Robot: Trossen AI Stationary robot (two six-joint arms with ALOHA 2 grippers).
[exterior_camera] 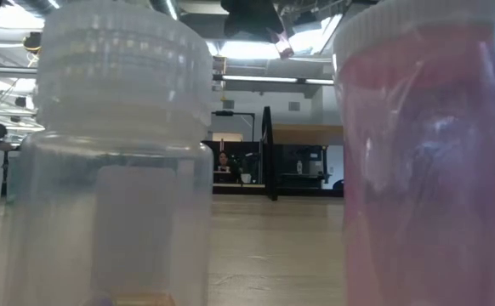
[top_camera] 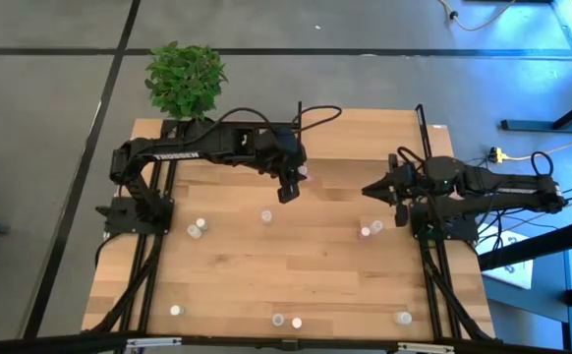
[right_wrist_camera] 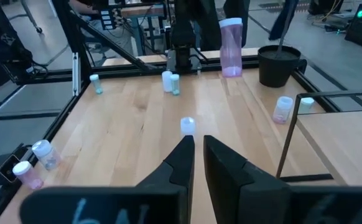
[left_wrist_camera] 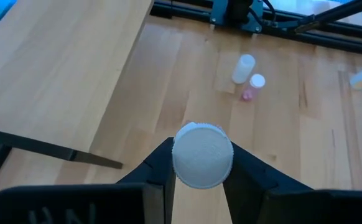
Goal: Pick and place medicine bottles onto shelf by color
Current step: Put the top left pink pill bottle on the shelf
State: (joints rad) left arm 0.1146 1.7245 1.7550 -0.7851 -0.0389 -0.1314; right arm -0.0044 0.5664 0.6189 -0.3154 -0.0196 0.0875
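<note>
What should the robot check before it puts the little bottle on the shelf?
1. Bottle gripped by left gripper: ok, fingers on both sides of the white cap.
2. Shelf has bare room nearby: ok.
3. Bottle over the shelf: not ok, table beneath it.
4. Right gripper out of the way: ok, shut and holding nothing, at its own side.
5. Right spot for this cap colour: cannot tell.

You get the table [top_camera: 296, 256] from straight overhead; the low camera sits level behind two bottles [exterior_camera: 120, 170] pressed close — wrist cameras look forward, both sharing the tabletop.
</note>
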